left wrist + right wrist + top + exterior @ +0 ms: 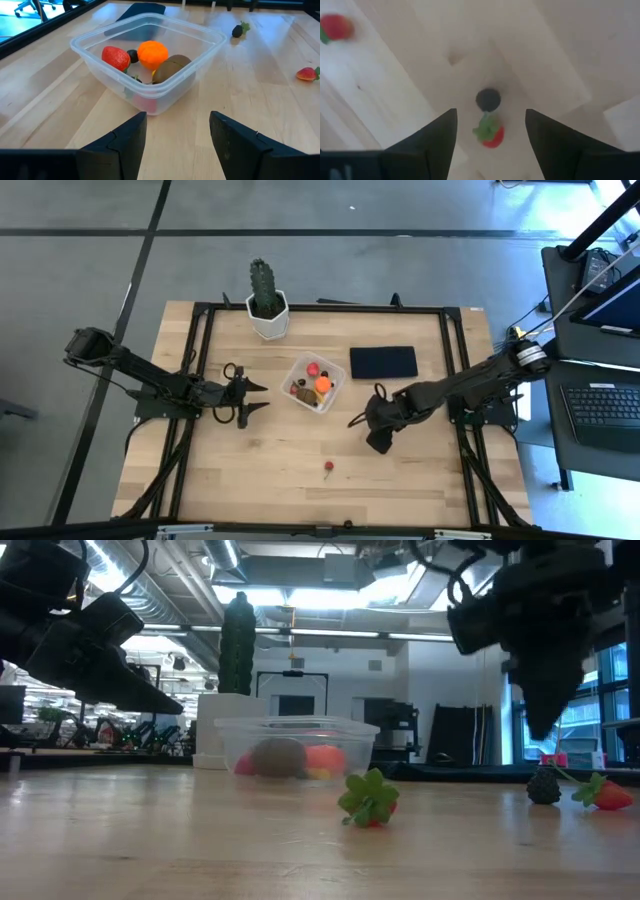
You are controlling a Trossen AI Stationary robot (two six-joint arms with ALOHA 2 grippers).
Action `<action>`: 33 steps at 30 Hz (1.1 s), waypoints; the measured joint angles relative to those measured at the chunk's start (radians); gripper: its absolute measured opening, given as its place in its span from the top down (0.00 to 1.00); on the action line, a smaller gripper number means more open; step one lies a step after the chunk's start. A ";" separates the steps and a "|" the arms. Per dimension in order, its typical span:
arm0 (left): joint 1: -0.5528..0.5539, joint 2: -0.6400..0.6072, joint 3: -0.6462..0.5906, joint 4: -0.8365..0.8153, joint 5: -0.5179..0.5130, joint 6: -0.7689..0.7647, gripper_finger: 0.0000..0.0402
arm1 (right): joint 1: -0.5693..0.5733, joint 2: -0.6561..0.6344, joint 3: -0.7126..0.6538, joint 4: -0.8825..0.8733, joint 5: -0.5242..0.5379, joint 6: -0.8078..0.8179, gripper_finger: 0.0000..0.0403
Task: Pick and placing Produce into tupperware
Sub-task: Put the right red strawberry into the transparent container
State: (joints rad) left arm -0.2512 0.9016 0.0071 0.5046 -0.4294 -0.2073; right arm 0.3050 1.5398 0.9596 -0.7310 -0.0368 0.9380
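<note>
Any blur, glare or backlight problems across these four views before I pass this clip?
High view: even light, but the strawberry on the table is tiny. Low view: bright ceiling lights and windows behind leave both arms as dark shapes; the container looks hazy. Left wrist view: sharp on the container. Right wrist view: soft focus; the red piece at the corner is smeared, the berry blurry.

i see my left arm reaching in from the left edge, stretched low, its tool [252, 399] open with both fingers [125, 145] spread apart and nothing between them. my right arm bends in from the right, its tool [368, 418] pointing down, fingers [435, 137] parted, empty.
</note>
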 joint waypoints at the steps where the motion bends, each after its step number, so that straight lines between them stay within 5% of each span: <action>1: 0.000 0.000 0.000 -0.001 0.000 0.000 0.48 | 0.000 0.012 0.000 0.000 -0.022 0.002 0.41; 11: 0.000 0.000 0.000 -0.003 0.000 0.000 0.48 | 0.068 0.059 0.000 -0.019 -0.089 -0.002 0.41; 17: 0.000 0.000 0.000 -0.004 0.000 0.000 0.48 | 0.090 0.060 0.000 -0.021 0.008 -0.030 0.41; 33: 0.000 0.000 0.000 -0.005 0.000 0.000 0.48 | 0.099 0.180 0.000 -0.034 0.017 -0.050 0.41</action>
State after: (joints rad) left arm -0.2512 0.9016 0.0074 0.4992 -0.4290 -0.2077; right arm 0.4041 1.7194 0.9599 -0.7651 -0.0200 0.8881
